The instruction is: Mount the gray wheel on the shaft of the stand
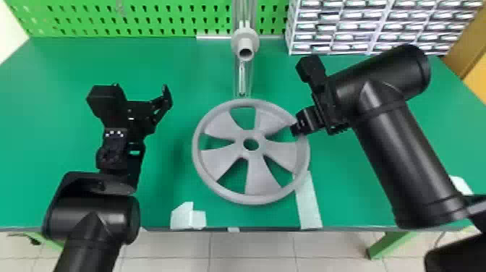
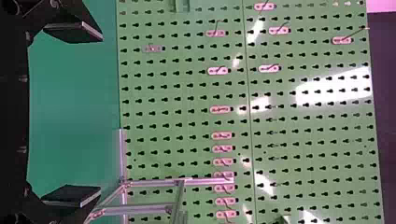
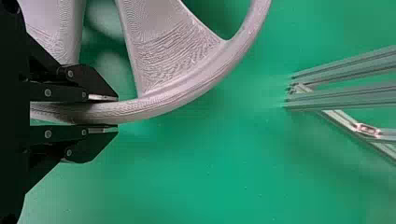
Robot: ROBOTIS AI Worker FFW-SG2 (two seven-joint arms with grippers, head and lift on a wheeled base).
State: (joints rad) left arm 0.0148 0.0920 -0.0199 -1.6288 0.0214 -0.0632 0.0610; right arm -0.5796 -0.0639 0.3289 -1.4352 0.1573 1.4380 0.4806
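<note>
Gray wheel (image 1: 256, 162): on the robot's side of the stand (image 1: 241, 77), hub hole roughly in line with it, not mounted. Broad face turned up toward the head camera; can't tell whether its underside touches the table (image 1: 54, 126).

Left to right:
- Left gripper (image 2: 100, 115): left of the stand and nearer the robot, fingers spread wide, nothing between them. No support for the wheel from this side.
- Tape pieces (image 1: 188, 216): near table edge, toward the robot from the stand, a bit left.
- Shaft (image 1: 245, 42): on the stand, end facing the robot, free.
- Right gripper (image 3: 117, 113): right of the stand and nearer the robot, fingers closed about the wheel's rim, one either side.
- Tape strip (image 1: 308, 202): right of the stand, toward the robot, partly under the rim in the head view.

Risks, judged: single hold at the rim, so the wheel may sag or twist in the fingers once its weight is off-center. Wheel likely needs tilting up to face the shaft; poor tilt would jam the hub on the shaft end. Low lift could knock the rim into the stand's uprights. Left gripper coming in too fast could push the wheel out of the right one's pinch.
</note>
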